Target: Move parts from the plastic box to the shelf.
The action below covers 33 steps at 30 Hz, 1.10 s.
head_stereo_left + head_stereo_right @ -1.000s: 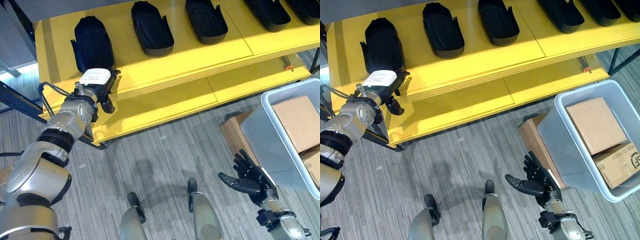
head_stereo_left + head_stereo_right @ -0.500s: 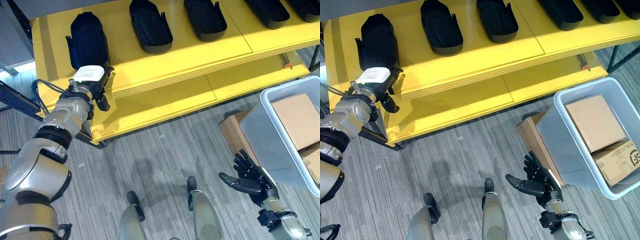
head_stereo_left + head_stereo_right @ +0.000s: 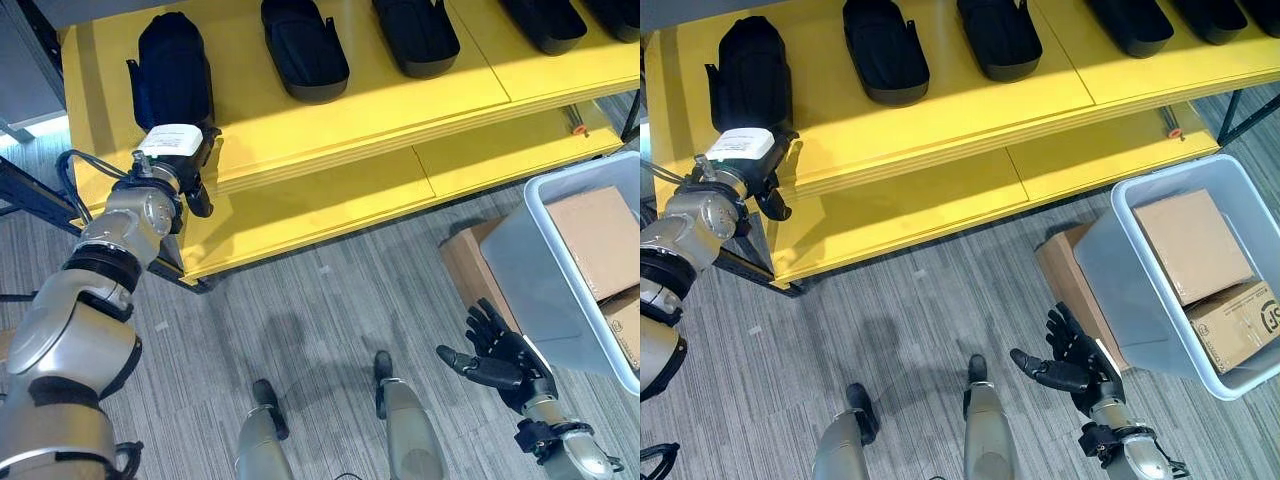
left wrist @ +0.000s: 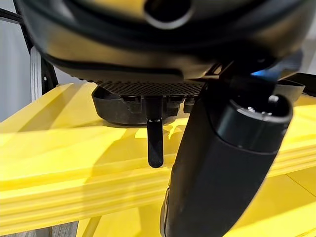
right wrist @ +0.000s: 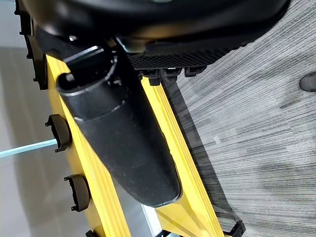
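We see the left robot hand (image 3: 176, 165) at the front edge of the yellow shelf (image 3: 330, 120), right at the near end of the leftmost black part (image 3: 173, 72), which lies on the shelf's top board. From above, the hand's white-covered back hides its fingers, and the left wrist view shows the thumb (image 4: 222, 163) hanging down past the shelf edge and one thin finger (image 4: 155, 138) pointing down in front of the part (image 4: 133, 106), so we cannot tell whether this hand is holding the part or merely touching it. More black parts (image 3: 303, 48) sit in a row along the same board, spaced apart from one another. The right robot hand (image 3: 492, 358) hovers high over the grey floor (image 3: 320, 320), just beside the plastic box (image 3: 560, 290), with its fingers spread wide and nothing in it. The plastic box stands tilted on a cardboard carton (image 3: 470, 270) near the shelf's lower board and holds two cardboard boxes (image 3: 598, 240).
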{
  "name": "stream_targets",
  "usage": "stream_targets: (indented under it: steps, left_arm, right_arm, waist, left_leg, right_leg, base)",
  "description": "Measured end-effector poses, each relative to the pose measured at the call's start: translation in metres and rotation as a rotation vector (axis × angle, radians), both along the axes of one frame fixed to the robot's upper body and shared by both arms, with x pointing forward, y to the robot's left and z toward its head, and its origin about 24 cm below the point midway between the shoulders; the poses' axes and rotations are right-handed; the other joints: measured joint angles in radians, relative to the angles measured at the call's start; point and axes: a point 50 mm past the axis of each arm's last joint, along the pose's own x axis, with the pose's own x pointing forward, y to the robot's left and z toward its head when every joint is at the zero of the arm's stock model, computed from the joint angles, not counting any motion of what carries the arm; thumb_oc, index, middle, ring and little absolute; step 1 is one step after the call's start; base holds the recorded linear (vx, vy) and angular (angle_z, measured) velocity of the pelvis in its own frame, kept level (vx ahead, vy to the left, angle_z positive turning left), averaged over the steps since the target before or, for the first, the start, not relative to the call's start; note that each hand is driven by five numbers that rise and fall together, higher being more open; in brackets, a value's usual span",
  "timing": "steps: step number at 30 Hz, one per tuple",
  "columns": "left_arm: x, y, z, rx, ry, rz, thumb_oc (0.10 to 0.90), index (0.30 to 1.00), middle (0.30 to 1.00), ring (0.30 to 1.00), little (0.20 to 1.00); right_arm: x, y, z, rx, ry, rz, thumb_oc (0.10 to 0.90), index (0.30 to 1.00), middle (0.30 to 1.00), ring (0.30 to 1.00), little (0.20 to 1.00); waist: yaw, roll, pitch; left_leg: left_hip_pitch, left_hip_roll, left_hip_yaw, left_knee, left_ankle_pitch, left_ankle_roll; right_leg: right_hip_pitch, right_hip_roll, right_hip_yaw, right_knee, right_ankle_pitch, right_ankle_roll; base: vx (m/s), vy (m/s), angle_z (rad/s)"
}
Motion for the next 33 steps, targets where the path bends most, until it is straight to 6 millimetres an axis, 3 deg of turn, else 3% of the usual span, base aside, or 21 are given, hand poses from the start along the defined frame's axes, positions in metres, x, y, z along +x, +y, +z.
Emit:
stream_targets:
  steps: [15,33]
  left_arm:
    - [-0.002,0.006,0.002,0.018,-0.001,0.015,0.9,1.0,1.0,1.0,1.0]
    - [0.0,-0.012,0.011,0.031,-0.034,-0.051,0.9,1.0,1.0,1.0,1.0]
  right_arm:
    - [0.0,0.0,0.0,0.0,0.001,0.0,0.9,1.0,1.0,1.0,1.0]
    - [-0.001,0.0,-0.001,0.001,0.004,0.0,0.9,1.0,1.0,1.0,1.0]
  waist:
    - [0.0,-0.001,0.0]
    - [-0.002,-0.009,-0.005]
  left_leg:
    - [-0.008,0.001,0.004,0.013,-0.003,0.002]
    - [-0.019,0.0,-0.003,0.024,-0.004,0.004]
  right_leg:
    - [-0.012,0.0,0.002,0.009,0.0,0.001]
    - [-0.016,-0.001,0.004,0.014,0.002,0.002]
  base:
    - [0.0,0.0,0.0]
    - [0.0,0.0,0.01]
